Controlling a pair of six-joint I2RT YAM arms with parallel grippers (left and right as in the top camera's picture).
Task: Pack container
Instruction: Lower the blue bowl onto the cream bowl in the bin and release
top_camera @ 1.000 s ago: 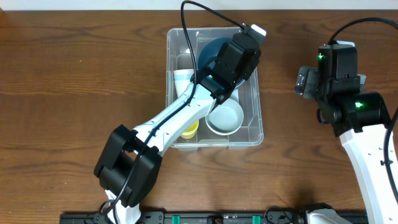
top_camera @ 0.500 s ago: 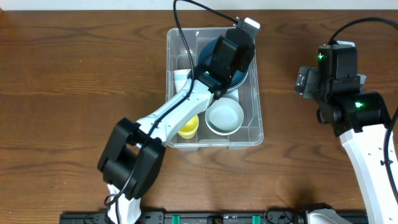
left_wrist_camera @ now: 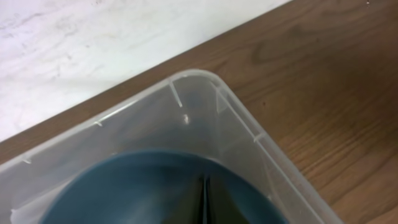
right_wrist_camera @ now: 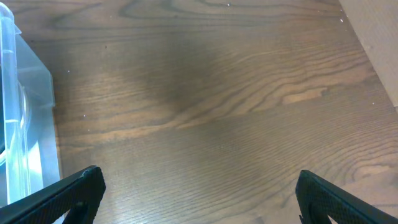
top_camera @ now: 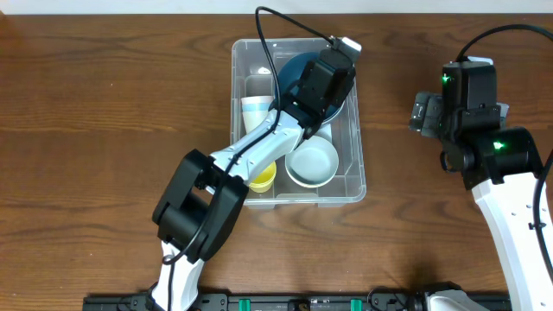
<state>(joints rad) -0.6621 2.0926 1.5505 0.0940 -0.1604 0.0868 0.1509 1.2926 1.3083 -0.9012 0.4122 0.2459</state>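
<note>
Packing well along, judging by the load. Left end effector point(top_camera: 321, 79) down inside the container point(top_camera: 354, 186), directly above a dark blue bowl point(top_camera: 289, 69) tucked into the far corner. Fingers together there, seen from the left wrist, with the bowl's curve below and the container's rounded corner just ahead. No sign of anything carried, though not certain.

Behind that end effector, toward its arm's base, a white bowl point(top_camera: 312, 162) and a yellow cup. On the arm's other flank, a pale cup point(top_camera: 253, 111), all inside the container. Container itself on the counter point(top_camera: 104, 130), between the two arms and well off to the side of the right end effector point(right_wrist_camera: 199, 177). That one idle above bare counter, fingers point(right_wrist_camera: 78, 190) wide apart, holding nothing, with the container wall only at the edge of its view.

Likely step: settling or releasing the blue bowl. Next move, as a judgement: confirm release, then lift straight up to clear the rim and keep the cable point(top_camera: 285, 19) free before swinging away. Otherwise, risk of dragging the bowl or nudging the container.
</note>
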